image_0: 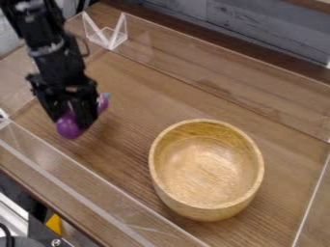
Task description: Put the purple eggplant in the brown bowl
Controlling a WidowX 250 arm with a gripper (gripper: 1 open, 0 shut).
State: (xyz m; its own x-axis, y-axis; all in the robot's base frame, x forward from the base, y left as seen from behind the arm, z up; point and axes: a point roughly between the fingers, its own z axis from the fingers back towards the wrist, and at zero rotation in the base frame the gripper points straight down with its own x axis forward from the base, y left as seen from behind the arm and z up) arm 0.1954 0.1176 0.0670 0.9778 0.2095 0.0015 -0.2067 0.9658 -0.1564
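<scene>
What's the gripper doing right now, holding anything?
Gripper: shut on the purple eggplant, raised just off the table, left of the brown bowl.

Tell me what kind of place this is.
Probably a lab test bench: a robot hand shut on a toy purple eggplant, a lone brown bowl, and clear plastic walls fencing a wooden table.

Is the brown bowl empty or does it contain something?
Empty. The brown bowl shows only bare wood inside; the purple eggplant is outside, in the gripper.
</scene>
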